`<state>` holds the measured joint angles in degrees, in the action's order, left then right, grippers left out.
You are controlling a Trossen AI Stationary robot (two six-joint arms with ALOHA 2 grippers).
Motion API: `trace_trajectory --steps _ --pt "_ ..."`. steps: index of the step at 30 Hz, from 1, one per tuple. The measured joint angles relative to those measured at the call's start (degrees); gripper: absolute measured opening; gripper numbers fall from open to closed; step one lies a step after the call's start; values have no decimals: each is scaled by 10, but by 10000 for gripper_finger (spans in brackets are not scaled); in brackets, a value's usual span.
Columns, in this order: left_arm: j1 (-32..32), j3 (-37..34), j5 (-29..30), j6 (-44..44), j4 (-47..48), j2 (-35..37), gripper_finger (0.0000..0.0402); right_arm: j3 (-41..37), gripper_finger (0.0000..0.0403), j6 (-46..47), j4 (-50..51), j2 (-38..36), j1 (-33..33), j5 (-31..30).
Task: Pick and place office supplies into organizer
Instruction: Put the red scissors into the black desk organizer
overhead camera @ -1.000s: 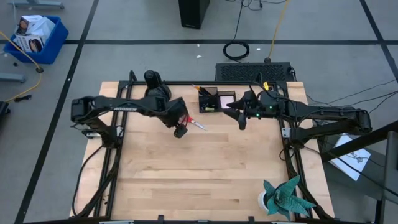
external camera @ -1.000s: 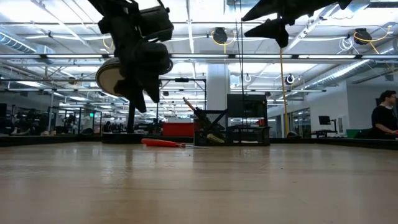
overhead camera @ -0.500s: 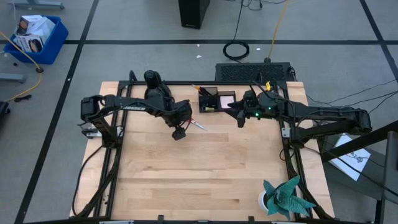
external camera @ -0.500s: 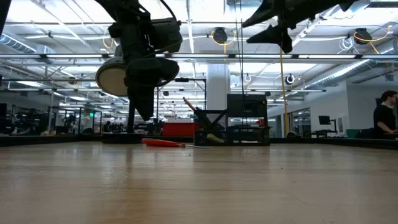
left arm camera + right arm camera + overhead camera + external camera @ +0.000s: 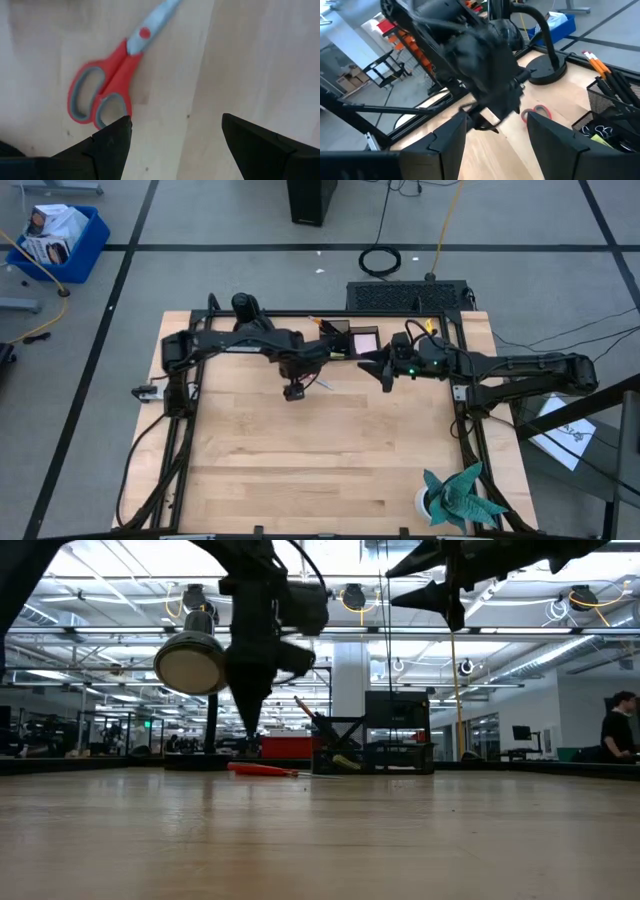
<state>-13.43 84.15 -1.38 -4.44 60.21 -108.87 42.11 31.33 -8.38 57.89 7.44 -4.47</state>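
Observation:
The red-handled scissors (image 5: 110, 75) lie flat on the wooden table (image 5: 300, 450), blades toward the near right; they also show in the high view (image 5: 319, 383) and the low view (image 5: 262, 770). My left gripper (image 5: 175, 130) hangs above the table, pointing straight down and open, just to the near side of the scissors' handles (image 5: 293, 391) (image 5: 250, 730). The black mesh organizer (image 5: 348, 342) (image 5: 370, 750) stands at the far edge, with an orange pencil and pens (image 5: 318, 323) in it. My right gripper (image 5: 378, 370) (image 5: 495, 135) hovers high, level and open, right of the scissors.
A black desk lamp (image 5: 247, 308) stands at the far edge, left of the organizer, its round head (image 5: 190, 665) behind my left arm. A teal paper plant (image 5: 460, 495) sits at the near right corner. The table's middle and near part are bare wood.
My left gripper has stayed over about the same spot, rolling about its own axis and tipping until it points straight down. Its elbow has moved toward the table's right. The scissors have not moved.

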Motion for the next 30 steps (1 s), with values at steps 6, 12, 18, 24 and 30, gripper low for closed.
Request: trace_trajectory --steps 6,12,18,24,30 --pt "0 23 31 -17 58 -50 312 0 198 10 0 0 -5 0" --pt "10 24 74 -36 57 -53 312 0 196 10 0 0 -5 0" --pt "9 24 98 -35 69 -53 312 0 196 13 2 0 -4 0" --pt "9 24 100 -54 61 -53 299 0 196 25 6 0 -4 0" --pt "9 24 105 -67 64 -53 251 0 196 32 1 0 -4 0"
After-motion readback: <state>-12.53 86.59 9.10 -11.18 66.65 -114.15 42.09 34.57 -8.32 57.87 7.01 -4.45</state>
